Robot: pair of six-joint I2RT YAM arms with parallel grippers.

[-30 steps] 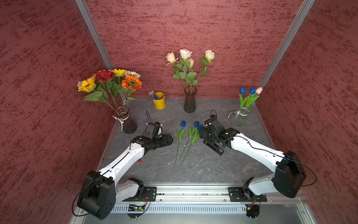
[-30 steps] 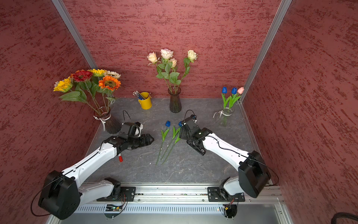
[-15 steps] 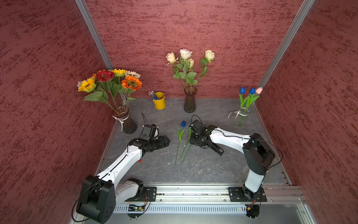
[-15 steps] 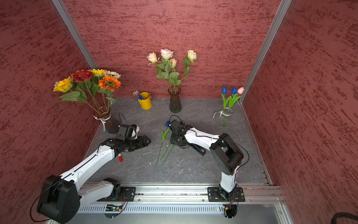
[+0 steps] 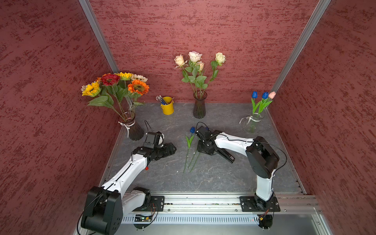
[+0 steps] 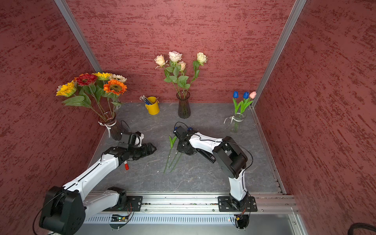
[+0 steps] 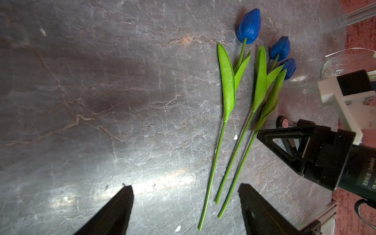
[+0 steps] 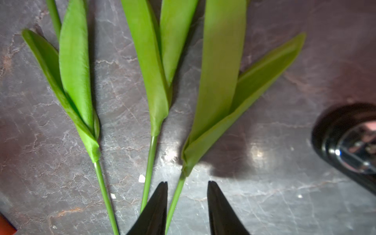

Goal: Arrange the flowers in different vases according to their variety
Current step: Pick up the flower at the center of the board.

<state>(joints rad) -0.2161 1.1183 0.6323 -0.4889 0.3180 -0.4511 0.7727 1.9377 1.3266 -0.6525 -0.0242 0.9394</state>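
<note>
Three blue tulips (image 7: 241, 142): flat at centre of grey marbled table (image 5: 223, 179), blooms toward 12 o'clock.
Right gripper (image 8: 187, 183): in from 3 o'clock, jaws partly apart astride the 3 o'clock-side stem, not clamped.
Left gripper (image 7: 185, 186): 9 o'clock, jaws wide, empty.
Clear ribboned vase (image 5: 251, 124): 2 o'clock.

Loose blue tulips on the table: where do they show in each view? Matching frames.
Both top views: loose blue tulips lie mid-table, partly under the right gripper.
Left wrist: all three whole, beyond the left gripper.
Right wrist: leaves and stems only; blooms out of frame.
Shared landmark: the right gripper's fingers straddling the outermost stem.
</note>
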